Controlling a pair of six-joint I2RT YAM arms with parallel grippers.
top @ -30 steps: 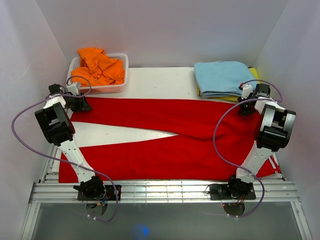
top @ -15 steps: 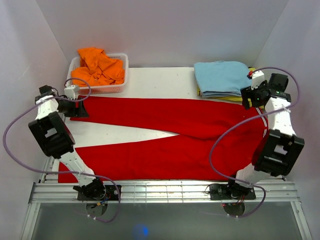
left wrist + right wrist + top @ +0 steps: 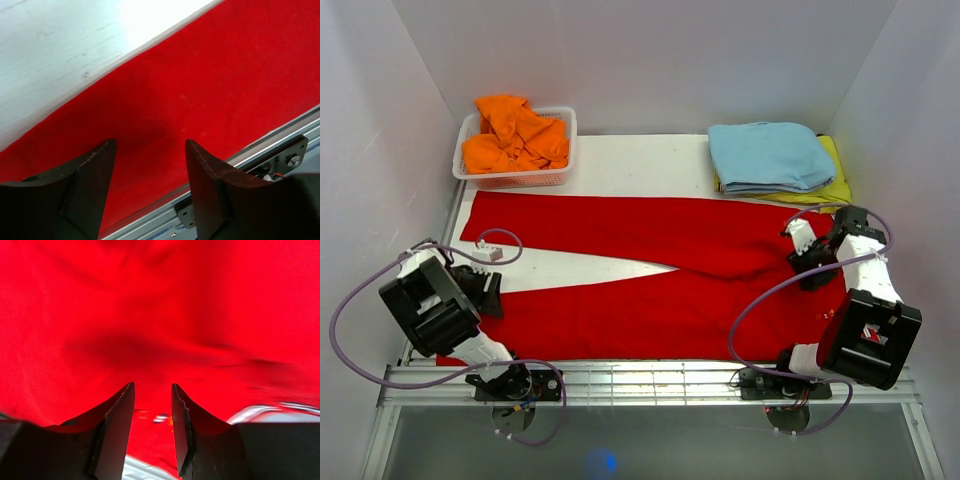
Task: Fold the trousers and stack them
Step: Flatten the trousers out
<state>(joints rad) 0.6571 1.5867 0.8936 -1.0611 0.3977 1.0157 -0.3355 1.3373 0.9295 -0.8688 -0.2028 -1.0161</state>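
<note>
The red trousers (image 3: 660, 300) lie spread flat on the white table, both legs pointing left and the waist at the right. My left gripper (image 3: 488, 292) is open and empty, low over the left end of the near leg. In the left wrist view its fingers (image 3: 95, 170) frame red fabric (image 3: 210, 90) beside the bare table. My right gripper (image 3: 807, 262) is open with a narrow gap and empty, just above the waist area. The right wrist view shows red cloth (image 3: 150, 300) under it.
A white basket (image 3: 520, 180) holding an orange garment (image 3: 515, 135) stands at the back left. A folded light blue garment (image 3: 768, 155) lies on a yellow one (image 3: 837, 185) at the back right. A metal rail (image 3: 650, 380) runs along the near edge. Walls close in on both sides.
Both grippers have come from the trousers' far edge toward the near side: the left from the far leg's end to the near leg's end, the right from the far right corner onto the waist.
</note>
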